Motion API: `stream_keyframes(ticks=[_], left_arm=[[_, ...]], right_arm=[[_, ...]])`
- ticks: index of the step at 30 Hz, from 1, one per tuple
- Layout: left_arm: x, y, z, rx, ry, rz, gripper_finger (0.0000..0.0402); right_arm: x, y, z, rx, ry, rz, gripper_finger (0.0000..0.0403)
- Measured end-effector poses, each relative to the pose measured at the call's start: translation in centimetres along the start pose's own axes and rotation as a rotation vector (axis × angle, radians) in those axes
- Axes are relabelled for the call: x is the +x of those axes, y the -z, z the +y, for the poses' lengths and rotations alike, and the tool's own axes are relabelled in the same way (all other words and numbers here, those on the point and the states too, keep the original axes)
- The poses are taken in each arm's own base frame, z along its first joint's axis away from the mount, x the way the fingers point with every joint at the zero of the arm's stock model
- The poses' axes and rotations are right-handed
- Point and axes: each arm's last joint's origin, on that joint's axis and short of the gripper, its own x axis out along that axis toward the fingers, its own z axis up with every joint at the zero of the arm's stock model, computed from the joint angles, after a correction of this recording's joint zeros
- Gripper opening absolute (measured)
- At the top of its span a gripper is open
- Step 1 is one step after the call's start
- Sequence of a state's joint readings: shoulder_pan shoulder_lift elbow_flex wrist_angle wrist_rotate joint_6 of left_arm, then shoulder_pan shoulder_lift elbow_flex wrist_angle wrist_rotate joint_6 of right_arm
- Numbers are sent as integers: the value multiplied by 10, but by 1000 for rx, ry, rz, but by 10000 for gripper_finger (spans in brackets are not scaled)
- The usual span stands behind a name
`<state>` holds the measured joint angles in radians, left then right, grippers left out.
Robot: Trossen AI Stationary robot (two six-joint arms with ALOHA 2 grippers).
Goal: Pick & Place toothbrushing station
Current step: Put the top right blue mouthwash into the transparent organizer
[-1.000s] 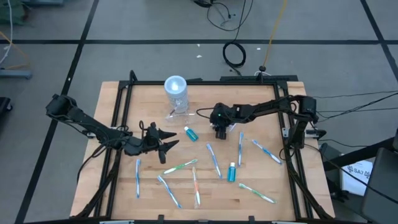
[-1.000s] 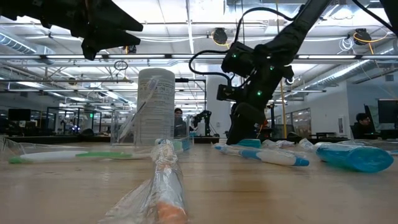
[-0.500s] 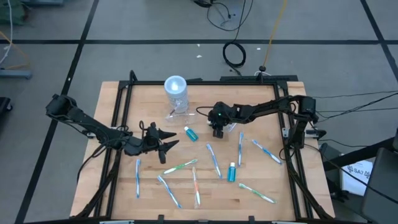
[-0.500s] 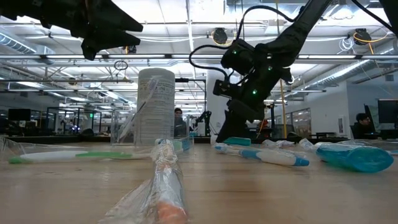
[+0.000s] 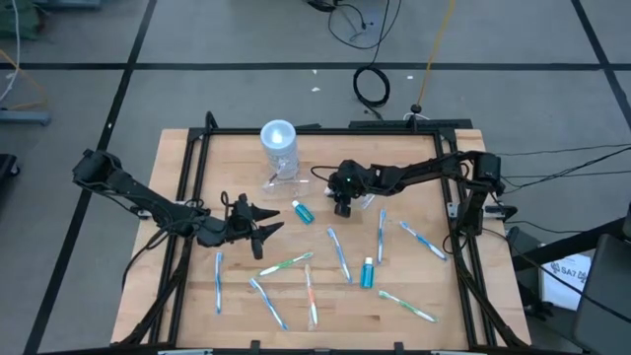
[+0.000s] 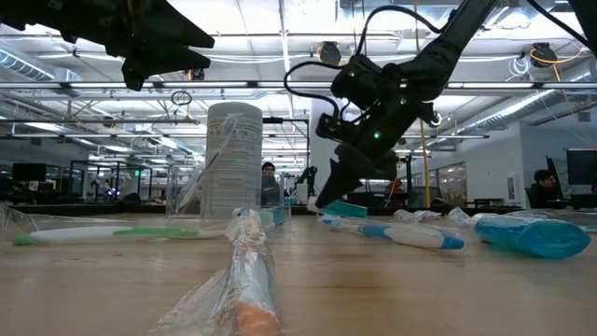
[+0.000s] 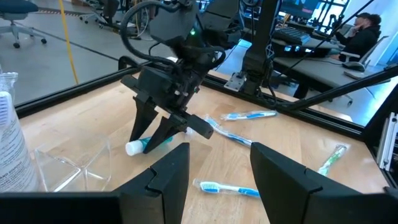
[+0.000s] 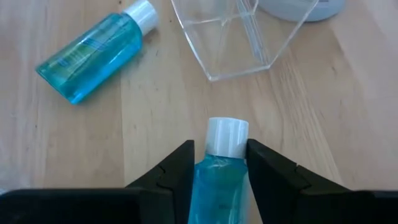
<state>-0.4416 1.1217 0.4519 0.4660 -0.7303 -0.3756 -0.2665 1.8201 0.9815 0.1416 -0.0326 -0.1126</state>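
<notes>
Left tool (image 5: 264, 223) waits high over the surface (image 5: 414, 177), fingers apart, empty | station (image 5: 279, 146) stands untouched at the far edge | right tool (image 5: 341, 206) has just lifted clear and tilted, clamped on a teal bottle (image 8: 217, 168), carrying it toward the station.

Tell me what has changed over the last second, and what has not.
The right gripper, shut on a teal bottle, has risen off the table and swung toward the toothbrushing station, tilting as it went; the bottle came up with it. The left gripper stayed put, open above the table. The station, the other teal bottle and the toothbrushes have not moved.
</notes>
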Motion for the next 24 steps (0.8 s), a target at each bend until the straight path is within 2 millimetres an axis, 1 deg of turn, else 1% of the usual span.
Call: stream_keyframes(ticks=[9, 17, 22, 24], left_arm=[[0, 0, 0, 1, 0, 1, 177], [0, 0, 0, -4, 0, 1, 177], [0, 0, 0, -4, -1, 1, 177], [0, 0, 0, -1, -1, 4, 177]], right_arm=[[-20, -14, 6, 6, -10, -51, 125], [-36, -27, 24, -41, -43, -121, 125], [-45, -39, 37, -84, -68, -217, 125], [-50, -45, 42, -99, -115, -281, 125]])
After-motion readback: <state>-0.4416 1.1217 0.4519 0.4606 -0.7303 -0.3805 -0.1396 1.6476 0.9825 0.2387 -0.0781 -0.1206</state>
